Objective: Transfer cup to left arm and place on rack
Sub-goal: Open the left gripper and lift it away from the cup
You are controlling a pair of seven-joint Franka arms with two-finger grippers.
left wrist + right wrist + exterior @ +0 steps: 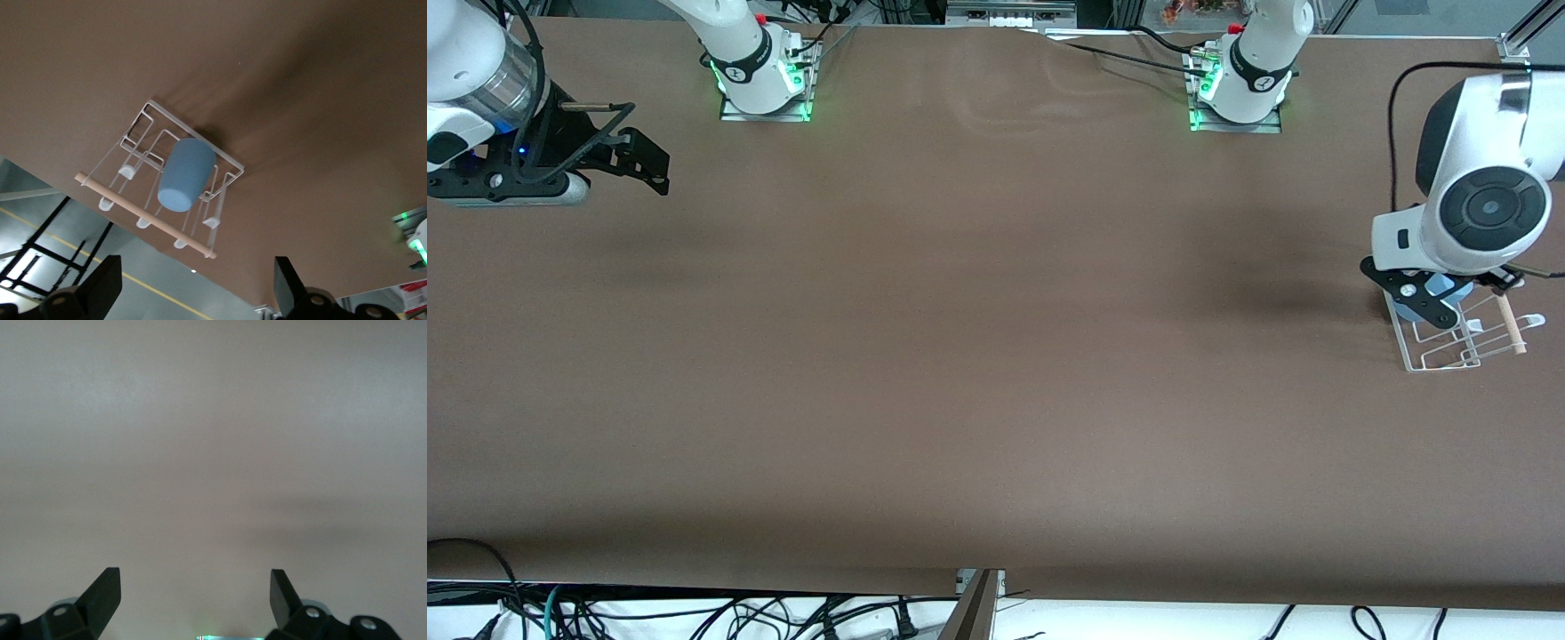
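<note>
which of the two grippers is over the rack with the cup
The left gripper, open above the rack holding the cup; the right gripper waits over bare table.

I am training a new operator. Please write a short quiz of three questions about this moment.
1. True or false: the cup sits on the rack.
2. The left gripper is: A) open, B) shut on the cup.
3. Fill in: the right gripper is open above bare ____.

Key: 1 true; 2 A; 3 table.
</note>
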